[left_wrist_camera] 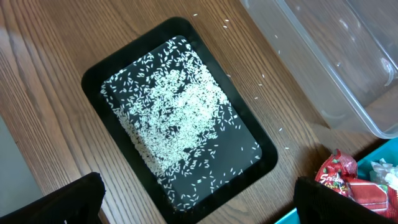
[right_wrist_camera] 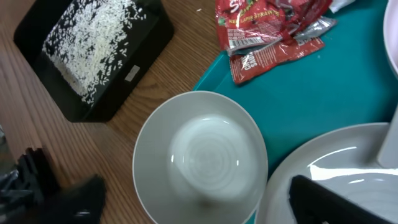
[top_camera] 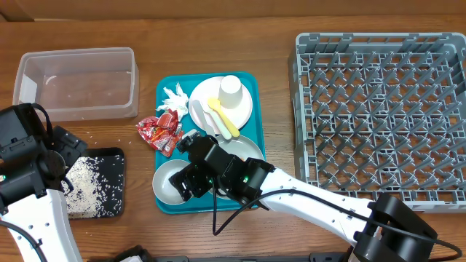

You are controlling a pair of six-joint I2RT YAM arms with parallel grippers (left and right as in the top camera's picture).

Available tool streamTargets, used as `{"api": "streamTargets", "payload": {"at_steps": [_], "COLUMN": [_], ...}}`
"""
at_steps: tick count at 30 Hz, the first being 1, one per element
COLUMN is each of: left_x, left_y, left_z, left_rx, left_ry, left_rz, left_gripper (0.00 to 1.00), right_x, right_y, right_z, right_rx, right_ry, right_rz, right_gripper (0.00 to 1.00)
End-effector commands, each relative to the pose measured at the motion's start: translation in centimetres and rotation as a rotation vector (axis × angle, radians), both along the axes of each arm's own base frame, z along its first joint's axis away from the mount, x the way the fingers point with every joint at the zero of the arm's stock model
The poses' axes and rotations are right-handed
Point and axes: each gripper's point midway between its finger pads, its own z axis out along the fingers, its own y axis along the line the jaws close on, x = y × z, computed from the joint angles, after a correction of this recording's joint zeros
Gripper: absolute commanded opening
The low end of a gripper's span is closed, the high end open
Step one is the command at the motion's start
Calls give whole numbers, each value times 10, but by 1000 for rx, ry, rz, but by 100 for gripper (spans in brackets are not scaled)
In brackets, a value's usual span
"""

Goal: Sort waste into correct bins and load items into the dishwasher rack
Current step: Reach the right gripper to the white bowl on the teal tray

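In the right wrist view a small white bowl (right_wrist_camera: 199, 155) stands empty at the teal tray's corner, between the wide-spread fingers of my open right gripper (right_wrist_camera: 199, 205). One finger is over the wood, the other over a white plate (right_wrist_camera: 336, 162). Overhead, the right gripper (top_camera: 191, 178) hovers at the bowl (top_camera: 166, 182). Red wrappers (top_camera: 160, 131) and a white napkin (top_camera: 173, 98) lie at the tray's left edge. A cup (top_camera: 231, 91) and yellow and white cutlery (top_camera: 224, 116) rest on the far plate. My left gripper (left_wrist_camera: 199, 205) hangs open above the black tray (left_wrist_camera: 93, 74), which is strewn with rice.
The clear tub (top_camera: 76, 80) sits at the back left with a few grains inside. The grey dishwasher rack (top_camera: 382, 109) fills the right side. Loose rice grains dot the wood between the black tray (top_camera: 116, 156) and the tub. The teal tray (top_camera: 164, 149) lies mid-table.
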Motion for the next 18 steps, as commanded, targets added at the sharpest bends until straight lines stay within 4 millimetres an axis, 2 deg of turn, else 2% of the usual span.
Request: {"api": "streamTargets", "payload": {"at_steps": [1, 3, 5, 8, 10, 18], "left_x": [-3, -3, -3, -3, -3, -3], "left_y": [3, 3, 3, 3, 3, 3], "left_z": [2, 2, 2, 2, 2, 2], "left_rx": [15, 16, 16, 15, 16, 15], "left_ry": [-4, -4, -4, -4, -4, -4], "left_rz": [25, 25, 25, 25, 25, 25], "left_gripper": [100, 100, 100, 100, 100, 100], "right_x": [2, 2, 2, 9, 8, 3], "right_y": [4, 2, 1, -10, -14, -16], "right_z": [-3, -13, -18, -25, -30, -48], "right_rx": [-8, -29, -34, -74, -97, -124], "right_ry": [5, 35, 61, 66, 77, 135], "right_rz": [-5, -33, -58, -138, -156, -178], "right_gripper": [90, 90, 86, 80, 80, 68]}}
